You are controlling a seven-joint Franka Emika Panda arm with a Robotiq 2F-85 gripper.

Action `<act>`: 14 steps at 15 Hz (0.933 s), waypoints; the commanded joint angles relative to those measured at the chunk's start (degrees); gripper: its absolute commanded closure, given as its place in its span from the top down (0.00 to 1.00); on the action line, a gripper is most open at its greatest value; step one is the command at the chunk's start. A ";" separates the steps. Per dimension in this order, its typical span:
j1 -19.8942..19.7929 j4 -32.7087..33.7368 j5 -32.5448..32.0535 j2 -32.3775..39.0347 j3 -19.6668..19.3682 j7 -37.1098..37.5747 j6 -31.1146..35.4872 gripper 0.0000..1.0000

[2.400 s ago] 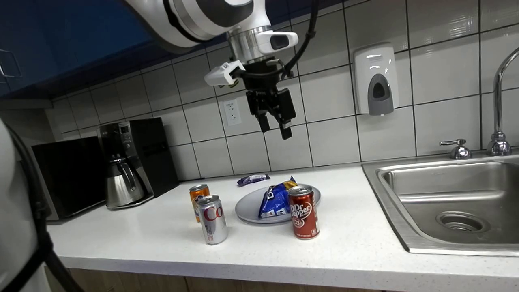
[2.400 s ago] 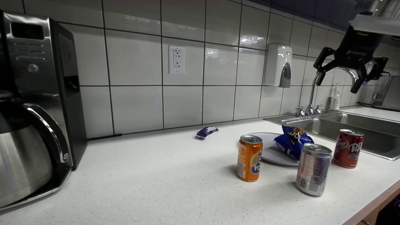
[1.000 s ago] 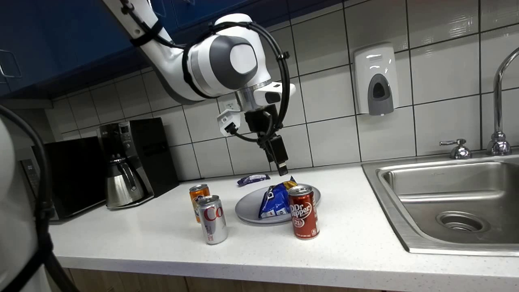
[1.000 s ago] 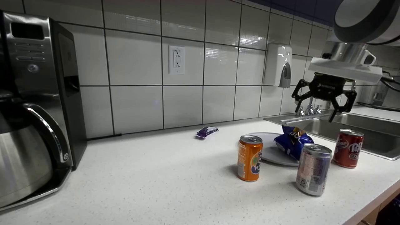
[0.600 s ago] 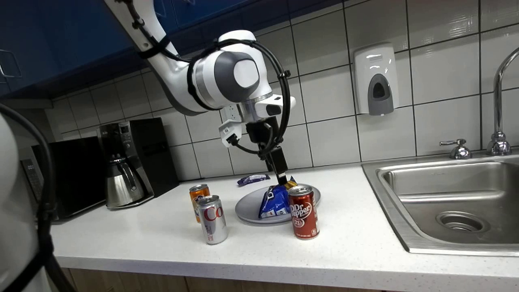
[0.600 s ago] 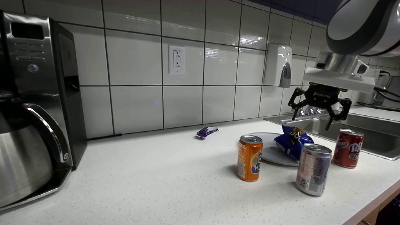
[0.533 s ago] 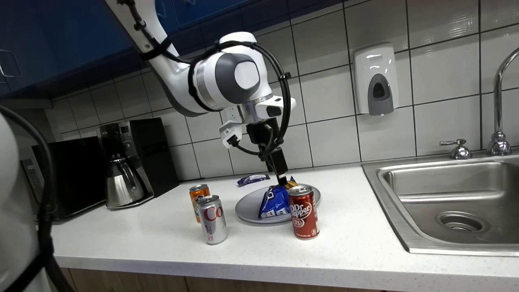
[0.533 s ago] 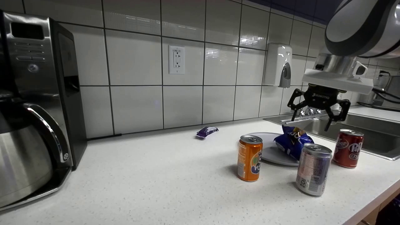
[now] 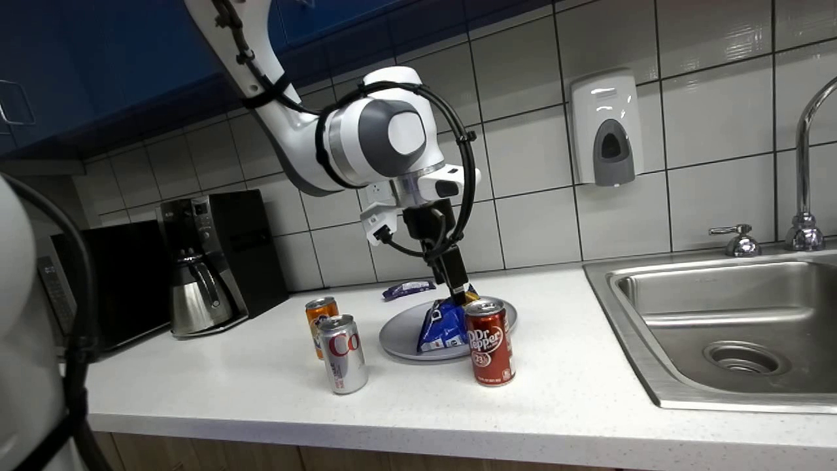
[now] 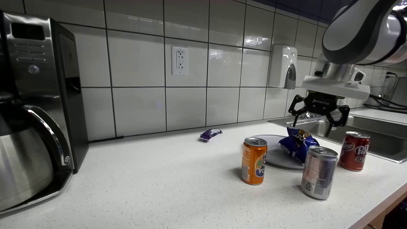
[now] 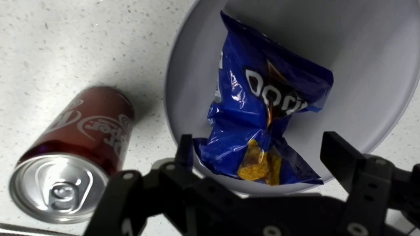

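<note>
The claw (image 11: 258,150) hangs over a blue Doritos bag (image 11: 242,111), its two fingers spread well apart; in the wrist view the bag's crumpled end lies between them. The bag rests on a grey plate (image 11: 370,59), on a white counter (image 9: 562,405). From the bag's middle in that view, one finger is at eight o'clock, just beside a corner of the bag, and I cannot tell whether it touches; the other is at four o'clock, apart from it. A red Dr Pepper can (image 11: 101,124) stands near the plate, between eight and nine o'clock from the bag.

In an exterior view, taking the plate as the middle of the dial, the same can stands at four o'clock, a silver can (image 9: 344,356) between eight and nine, an orange can (image 9: 319,312) at nine, and a purple wrapper (image 9: 409,290) lies between ten and eleven, near the tiled wall (image 9: 523,150). Farther out, a coffee maker (image 9: 245,248) is between nine and ten, a steel sink (image 9: 635,340) at three, and a white dispenser (image 9: 608,101) hangs on the wall at one o'clock
</note>
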 commanded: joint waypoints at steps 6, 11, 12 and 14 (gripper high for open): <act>1.91 3.46 0.65 3.34 -1.86 0.39 -0.02 0.66; 2.40 3.61 0.44 3.57 -2.44 0.16 -0.14 0.27; 2.46 3.55 0.50 3.49 -2.58 0.05 -0.13 0.18; 2.49 3.44 0.68 3.32 -2.74 -0.18 -0.14 0.03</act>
